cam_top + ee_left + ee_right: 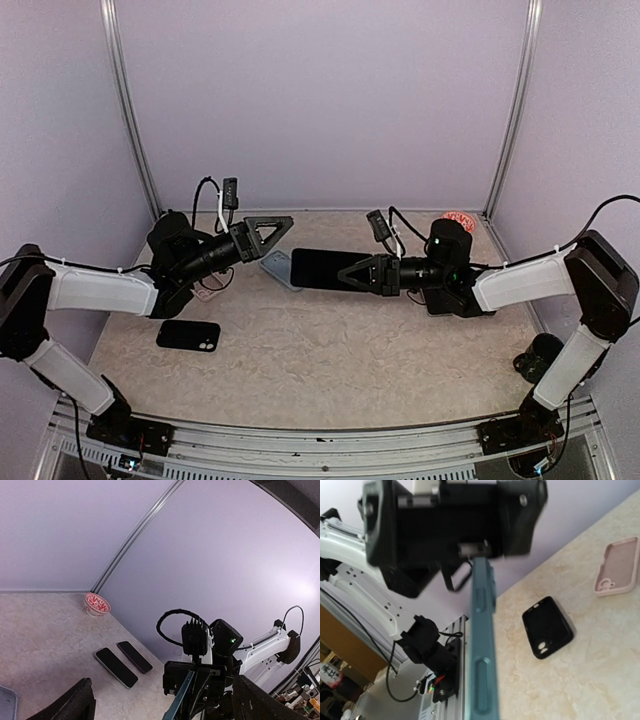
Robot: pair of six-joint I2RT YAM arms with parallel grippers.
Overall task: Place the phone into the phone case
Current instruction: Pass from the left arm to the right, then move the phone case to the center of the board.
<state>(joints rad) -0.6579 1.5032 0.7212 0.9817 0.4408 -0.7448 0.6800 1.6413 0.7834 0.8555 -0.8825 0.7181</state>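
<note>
My right gripper (362, 272) is shut on a dark-screened phone (320, 268) and holds it level above the table, pointing left. The phone's teal edge shows in the right wrist view (482, 645) and the left wrist view (184, 697). A grey-blue case (278, 268) lies on the table under the phone's left end; its corner shows in the left wrist view (5, 700). My left gripper (272, 236) is open and empty. Its jaws stand wide apart just beyond the phone's free end, facing the right gripper.
A black case (188, 335) (547, 627) lies front left, and a pink case (205, 290) (617, 565) lies under the left arm. Two more phones (116, 666) (135, 656) lie under the right arm. A red bowl (460, 218) (97, 603) stands back right.
</note>
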